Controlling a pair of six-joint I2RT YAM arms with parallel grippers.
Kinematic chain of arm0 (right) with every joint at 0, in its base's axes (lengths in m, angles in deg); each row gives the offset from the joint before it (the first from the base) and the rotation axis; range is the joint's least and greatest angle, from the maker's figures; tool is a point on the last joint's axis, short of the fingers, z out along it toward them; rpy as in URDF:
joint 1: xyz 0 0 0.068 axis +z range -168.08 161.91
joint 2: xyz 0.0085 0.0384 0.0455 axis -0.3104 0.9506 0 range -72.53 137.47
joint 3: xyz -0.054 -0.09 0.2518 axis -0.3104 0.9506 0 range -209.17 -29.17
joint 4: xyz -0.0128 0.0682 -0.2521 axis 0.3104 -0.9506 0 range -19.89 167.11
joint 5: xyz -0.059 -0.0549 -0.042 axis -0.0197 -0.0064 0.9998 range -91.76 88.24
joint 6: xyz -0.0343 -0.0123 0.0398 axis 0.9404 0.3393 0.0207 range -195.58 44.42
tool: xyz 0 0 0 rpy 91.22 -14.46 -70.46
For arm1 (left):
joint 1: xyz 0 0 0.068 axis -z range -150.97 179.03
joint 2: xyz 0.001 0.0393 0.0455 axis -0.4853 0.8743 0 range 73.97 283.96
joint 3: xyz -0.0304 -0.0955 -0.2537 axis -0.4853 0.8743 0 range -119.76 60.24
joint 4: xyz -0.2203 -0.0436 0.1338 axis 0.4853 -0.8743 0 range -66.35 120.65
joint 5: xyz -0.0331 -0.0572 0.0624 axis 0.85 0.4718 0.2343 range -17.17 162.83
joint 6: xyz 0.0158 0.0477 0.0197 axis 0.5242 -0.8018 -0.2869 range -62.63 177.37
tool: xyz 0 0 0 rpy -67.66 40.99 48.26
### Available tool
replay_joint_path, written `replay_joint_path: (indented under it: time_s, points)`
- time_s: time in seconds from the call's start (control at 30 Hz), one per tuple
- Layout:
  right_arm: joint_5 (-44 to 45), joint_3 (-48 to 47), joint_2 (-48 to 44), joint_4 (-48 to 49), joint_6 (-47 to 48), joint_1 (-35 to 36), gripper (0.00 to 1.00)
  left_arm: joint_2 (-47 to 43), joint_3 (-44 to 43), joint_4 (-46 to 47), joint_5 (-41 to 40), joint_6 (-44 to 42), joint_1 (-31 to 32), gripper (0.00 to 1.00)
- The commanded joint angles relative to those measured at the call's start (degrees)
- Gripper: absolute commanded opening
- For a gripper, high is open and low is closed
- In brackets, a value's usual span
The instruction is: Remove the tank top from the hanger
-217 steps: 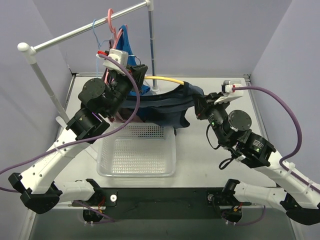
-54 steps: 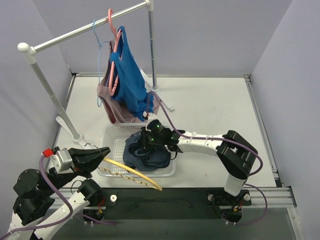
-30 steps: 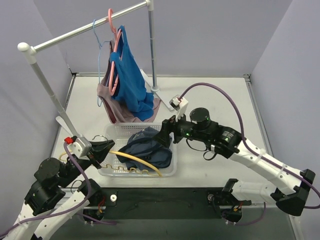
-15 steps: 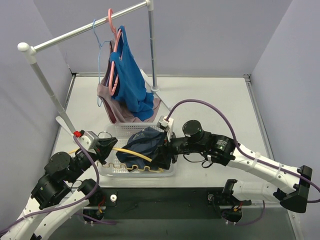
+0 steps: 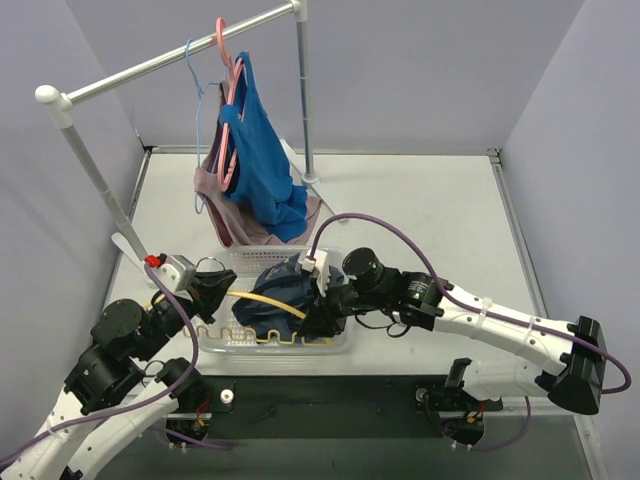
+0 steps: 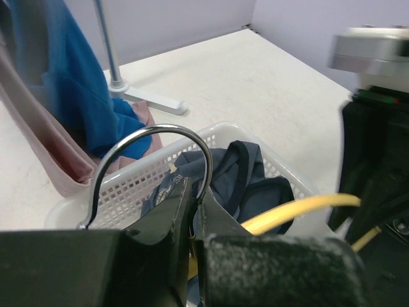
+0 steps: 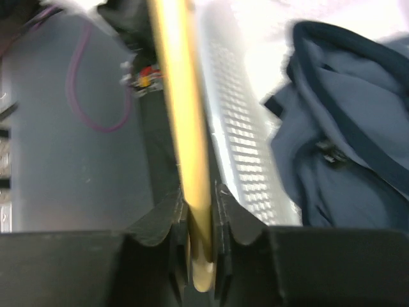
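Left tool: the left gripper (image 6: 191, 203) is pinching fully shut on the metal hook (image 6: 156, 144) of the yellow hanger (image 6: 300, 208). In the overhead view it is sitting at the lower left, just beside the left end of the basket.
Right tool: the right gripper (image 7: 195, 214) is clamping closed on the hanger's yellow bar, with no gap showing on either side of it. In the overhead view it is reaching in from the lower right to the basket's near rim.
Hanger: it is being carried at 2 points, hook on the left and bar on the right, and is lying across the basket from left to right.
Task item: the navy tank top (image 5: 285, 292) is lying bunched inside the white basket (image 5: 335, 268), lower centre of the overhead view, directly beneath the yellow bar.
Unverified: the folds are hiding whether a strap is looping the bar, so I cannot tell.
Surroundings: a blue garment (image 5: 262, 165) and a pink garment (image 5: 215, 190) are hanging from the rail (image 5: 150, 68) at the upper left, well apart from both tools.
Step in hand (judgement): the arms are separating the hanger from the cloth, and the task is looking nearly complete.
Method advised: both grips should be rising together with the bar level, while the wrist views are being watched for cloth lifting with it.
Risk: a snagged strap is likely to drag the garment, or the light basket, upward.
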Motion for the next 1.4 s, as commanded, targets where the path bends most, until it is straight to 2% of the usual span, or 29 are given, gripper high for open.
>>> replay_joint_path:
  time_s: [0.0, 0.1, 0.17, 0.2, 0.23, 0.3, 0.33, 0.4, 0.57, 0.7, 0.73, 0.83, 0.97, 1.17, 1.37]
  points:
    - [1.59, 0.62, -2.79, 1.85, 0.47, 0.36, 0.0, 1.22, -3.53, 5.3, 1.16, 1.72, -0.2, 0.0]
    - [3.43, 1.68, -5.6, 1.59, 1.27, 0.01, 0.0, 1.31, -3.53, 6.35, 1.25, 2.16, -0.12, 0.0]
    - [3.7, 2.29, -7.8, 1.67, 1.53, -0.17, 0.0, 1.04, -3.44, 7.49, 1.34, 2.42, -0.11, 0.07]
    - [3.7, 2.55, -8.85, 1.59, 1.62, 0.01, 0.0, 0.87, -3.36, 7.94, 1.34, 2.42, -0.2, 0.21]
    - [3.7, 2.73, -10.77, 1.67, 1.7, -0.08, 0.0, 0.78, -3.44, 8.37, 1.51, 2.42, -0.12, 0.29]
    - [5.01, 3.17, -12.89, 0.89, 1.71, -0.08, 0.0, -0.36, -3.09, 9.26, 1.34, 2.51, -0.2, 0.52]
    - [5.8, 3.26, -14.81, 0.19, 1.71, -0.17, 0.0, -0.71, -2.92, 9.35, 0.9, 3.03, -0.2, 0.74]
    - [8.43, 3.0, -16.5, -2.71, 1.88, -0.26, 0.0, -2.12, -2.48, 9.78, 0.81, 3.56, -0.11, 0.84]
    - [12.48, 1.24, -23.09, -11.48, 1.36, -0.26, 0.0, -3.7, -2.91, 9.7, 2.21, 3.83, -0.2, 0.97]
    - [18.71, -3.23, -26.34, -22.29, 3.11, -0.26, 0.0, -3.18, -2.48, 9.61, 0.81, 3.3, -0.2, 0.97]
    - [23.25, -4.37, -26.87, -24.49, 3.81, -0.26, 0.0, -3.18, -2.13, 9.87, -1.28, 3.04, -0.2, 0.97]
    - [29.34, -8.86, -27.58, -31.7, 4.43, -0.34, 0.0, -2.48, -0.9, 11.28, -3.76, 2.69, -0.2, 0.97]
    - [38.47, -15.62, -26.7, -34.09, 4.34, -0.34, 0.0, -0.55, -0.63, 10.23, -6.12, -0.48, -0.2, 0.97]
    - [52.62, -22.83, -17.84, -34.27, 9.86, -1.04, 0.0, 0.95, 2.0, 8.2, -9.12, -2.24, -0.2, 0.97]
    - [47.48, -32.67, -5.71, -30.41, 13.83, -10.53, 0.0, 0.6, 2.97, 7.42, -7.89, -2.24, -0.29, 0.97]
